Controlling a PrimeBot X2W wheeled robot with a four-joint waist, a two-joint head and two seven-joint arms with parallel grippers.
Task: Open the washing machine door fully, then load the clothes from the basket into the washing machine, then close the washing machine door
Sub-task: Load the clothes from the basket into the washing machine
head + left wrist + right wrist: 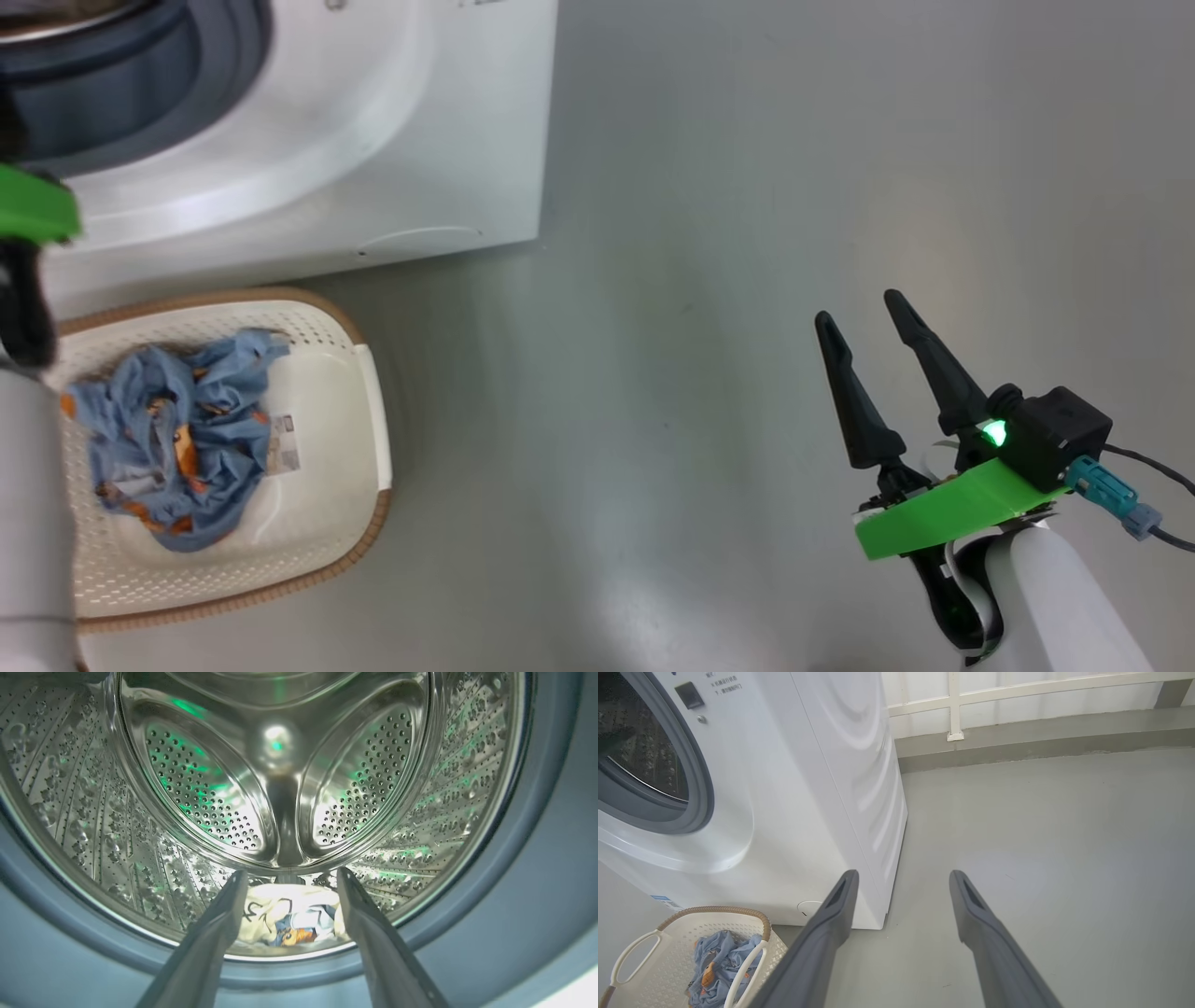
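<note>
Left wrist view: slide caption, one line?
Open left gripper at the steel drum mouth, one cream-and-blue garment lying inside.

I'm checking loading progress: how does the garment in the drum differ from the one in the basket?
The drum garment shows mostly cream cloth with dark marks; the basket garment is mostly light blue. The drum garment lies on the steel drum beyond the open left gripper; the basket garment lies crumpled in the basket beside the washing machine. Both show blue and orange print.
</note>
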